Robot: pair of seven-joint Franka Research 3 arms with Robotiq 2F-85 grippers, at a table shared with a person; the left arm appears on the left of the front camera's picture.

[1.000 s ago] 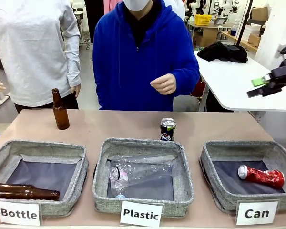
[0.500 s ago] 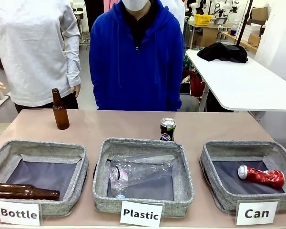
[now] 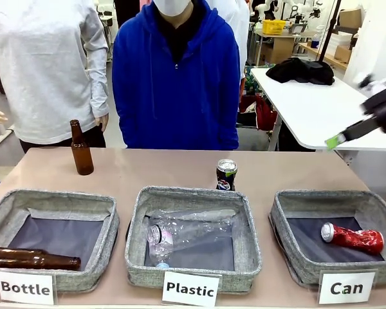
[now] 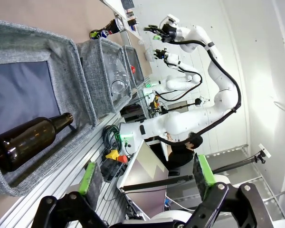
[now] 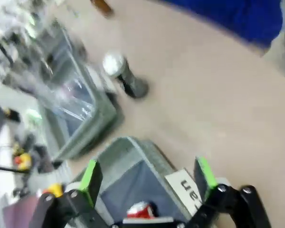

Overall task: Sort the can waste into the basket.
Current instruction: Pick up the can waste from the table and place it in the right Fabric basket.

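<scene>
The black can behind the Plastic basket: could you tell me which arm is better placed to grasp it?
Right, probably: the right gripper, open, faces the Can basket with the black can beyond. The left gripper is beside the Bottle basket, farther off.

Three baskets, two cans, two brown bottles.
Baskets: Bottle basket (image 3: 51, 198), Plastic basket (image 3: 193, 193), Can basket (image 3: 328, 196). Cans: black can (image 3: 226, 174), red can (image 3: 352, 237). Bottles: upright bottle (image 3: 81, 149), lying bottle (image 3: 31, 259). Clear plastic (image 3: 186, 232): count unclear.
</scene>
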